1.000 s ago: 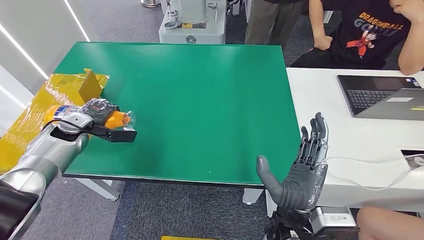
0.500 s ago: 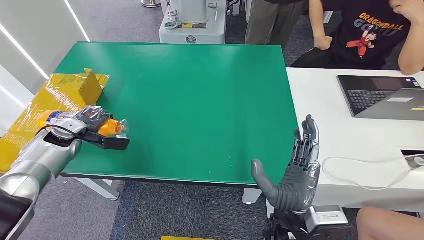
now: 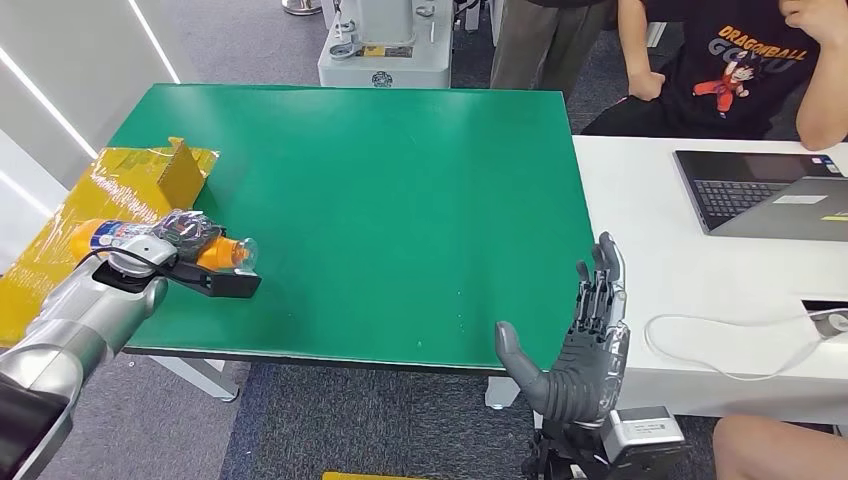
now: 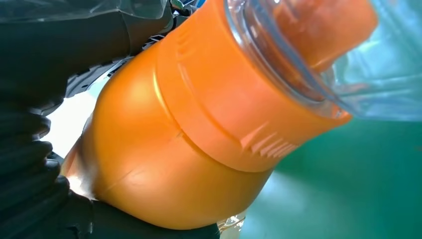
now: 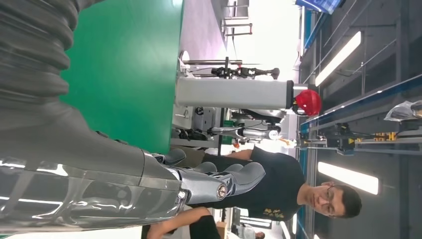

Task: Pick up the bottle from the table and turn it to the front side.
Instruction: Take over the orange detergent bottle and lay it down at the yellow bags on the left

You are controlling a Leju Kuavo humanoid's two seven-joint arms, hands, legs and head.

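Observation:
My left hand (image 3: 178, 236) grips an orange bottle (image 3: 215, 250) with a clear cap at the left edge of the green table (image 3: 380, 200). The bottle lies on its side in the hand, cap toward the table's middle. Up close, the left wrist view has the orange bottle (image 4: 199, 119) with dark fingers (image 4: 35, 189) wrapped around its body. My right hand (image 3: 580, 340) is raised off the table's front right corner, fingers straight and spread, holding nothing. In the right wrist view the same right hand (image 5: 124, 169) stands beside the green top.
A yellow cardboard box (image 3: 110, 195) wrapped in film lies at the table's left edge, behind the bottle. A white desk (image 3: 680, 250) with a laptop (image 3: 770, 190) and a white cable (image 3: 730, 340) adjoins on the right. People sit and stand beyond the tables.
My left hand drew the bottle back toward the left front edge of the table. My right hand sank and shifted slightly left.

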